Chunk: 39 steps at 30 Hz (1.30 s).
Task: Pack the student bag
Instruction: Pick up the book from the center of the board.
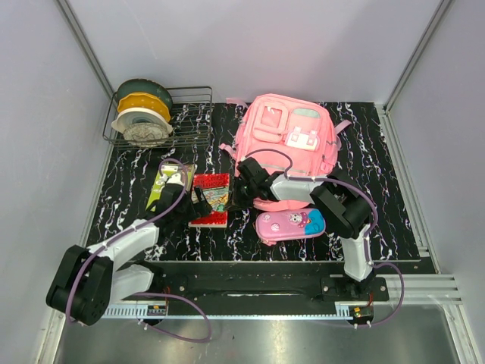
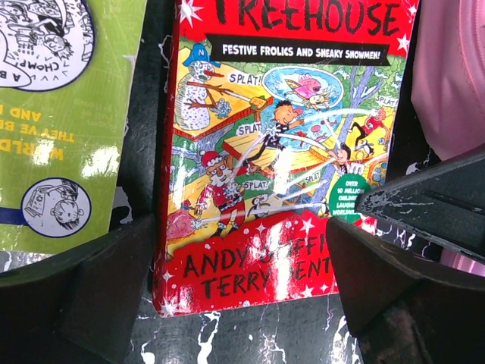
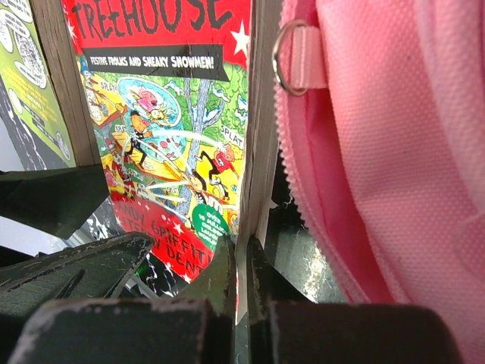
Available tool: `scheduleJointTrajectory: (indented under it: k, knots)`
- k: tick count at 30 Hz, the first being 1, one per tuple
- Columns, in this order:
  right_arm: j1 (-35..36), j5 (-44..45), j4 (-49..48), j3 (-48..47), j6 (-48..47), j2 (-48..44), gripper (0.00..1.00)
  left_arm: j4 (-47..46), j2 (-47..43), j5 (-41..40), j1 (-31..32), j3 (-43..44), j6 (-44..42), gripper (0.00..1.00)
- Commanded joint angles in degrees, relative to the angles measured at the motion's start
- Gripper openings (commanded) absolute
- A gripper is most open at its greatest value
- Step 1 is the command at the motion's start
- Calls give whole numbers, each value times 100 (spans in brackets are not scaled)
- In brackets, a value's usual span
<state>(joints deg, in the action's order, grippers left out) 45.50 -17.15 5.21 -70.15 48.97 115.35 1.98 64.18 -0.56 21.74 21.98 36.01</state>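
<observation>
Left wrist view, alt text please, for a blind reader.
The open left gripper hovers over a red Treehouse book lying on the black marbled table. A green book lies beside it; the pink student bag shows at the right edge.

One student bag point(image 1: 292, 140), two books point(image 1: 211, 199) point(image 1: 163, 184), one pencil case point(image 1: 292, 224), one rack point(image 1: 193, 121).

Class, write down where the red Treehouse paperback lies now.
In the top view the red Treehouse paperback lies left of centre on the black marbled table, between the green paperback and the large pink fabric backpack, under the open left gripper.
</observation>
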Motion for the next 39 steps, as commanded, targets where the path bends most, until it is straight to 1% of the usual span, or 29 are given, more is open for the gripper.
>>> scheduleJointTrajectory:
  k: [1,3,4,5,7,8,9,11,14,15,17,19,22,24,28,30,31,32,34,36,39]
  knots:
    - [3,686,454,194,-212,66,0,215,102,-243,32,210,-111,99]
    - [12,669,463,203,-230,75,0,119,287,-33,32,289,-199,99]
    - [3,651,463,203,-256,110,0,49,540,64,32,324,-226,99]
    - [3,625,463,195,-265,119,0,-4,673,439,24,360,-209,99]
    - [3,581,463,186,-274,163,0,-180,911,827,32,474,-200,99]
    - [3,555,472,168,-283,189,0,-415,1025,1134,24,474,-104,99]
    - [3,502,498,142,-309,207,0,-748,1035,1267,32,396,-42,98]
    - [3,458,559,81,-327,277,0,-1075,921,1566,32,290,55,97]
    - [3,432,621,37,-344,374,0,-1357,684,1769,41,149,55,90]
    - [3,431,639,28,-344,392,0,-1401,509,1804,41,105,55,85]
    - [-5,440,656,28,-336,436,0,-1454,315,1927,59,70,20,80]
    - [12,440,665,10,-336,479,0,-1525,43,1972,67,-18,11,65]
    - [3,423,727,-51,-344,558,0,-1613,-273,1998,85,-115,11,56]
    - [12,414,744,-60,-353,585,0,-1622,-388,1989,85,-167,-24,45]
    - [12,405,771,-78,-371,603,0,-1736,-573,2068,94,-168,-24,44]
    - [3,396,779,-78,-379,611,0,-1849,-556,2182,94,-159,-24,37]
    - [3,396,771,-78,-379,611,0,-1920,-530,2235,94,-167,-6,36]
    - [3,388,771,-86,-379,611,0,-2129,-495,2314,94,-220,90,36]
    - [3,361,771,-87,-397,612,0,-2385,-451,2384,94,-290,169,40]
    - [3,335,771,-95,-406,620,0,-2798,-293,2569,94,-369,248,40]
    - [12,282,779,-113,-423,647,0,-3527,-12,2999,103,-457,468,34]
